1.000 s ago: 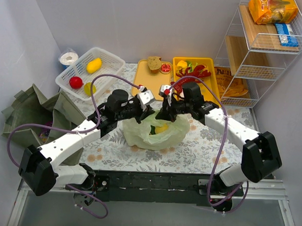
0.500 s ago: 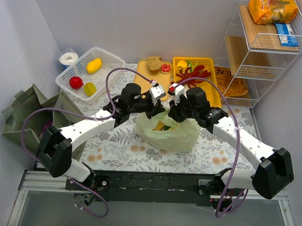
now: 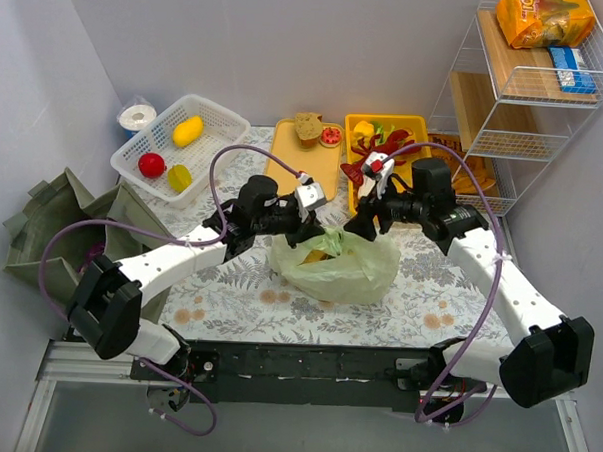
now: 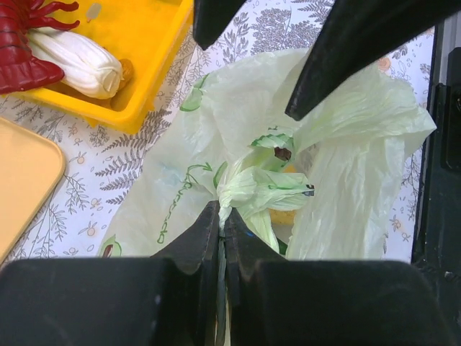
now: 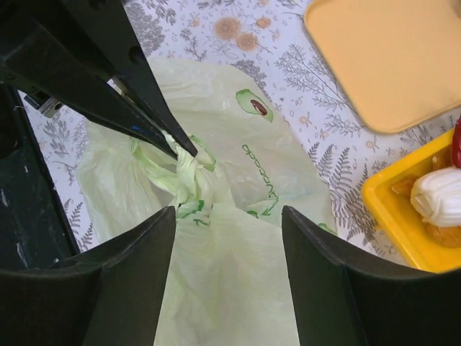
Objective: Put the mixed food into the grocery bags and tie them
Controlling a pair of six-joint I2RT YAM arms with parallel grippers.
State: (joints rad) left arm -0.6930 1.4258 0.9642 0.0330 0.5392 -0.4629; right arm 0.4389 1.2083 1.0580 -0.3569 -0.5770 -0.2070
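The pale-green plastic grocery bag (image 3: 342,270) lies on the flowered table between both arms. Its handles are bunched but not knotted (image 4: 253,184) (image 5: 184,175). My left gripper (image 3: 309,224) (image 4: 222,216) is shut on a handle strand. My right gripper (image 3: 362,225) (image 5: 229,213) stands open over the middle of the bag, with the bunched handles just under its jaws. A yellow food piece (image 4: 285,215) shows inside the bag. The red lobster (image 3: 381,149) (image 4: 20,45) and a white piece (image 4: 78,62) lie in the yellow tray (image 3: 418,126). The dark olive tote (image 3: 69,231) sits at the left.
An orange tray (image 3: 289,170) with a bread bun (image 3: 307,127) lies behind the bag. A white slatted basket (image 3: 218,114) with yellow and red pieces stands at the back left. A wire shelf (image 3: 527,111) with orange snack packets (image 3: 543,18) fills the right corner.
My right gripper has opened, let go of the bag handle and drawn back to the right. The bag and my left gripper have shifted right, with the left still clamped on the handle.
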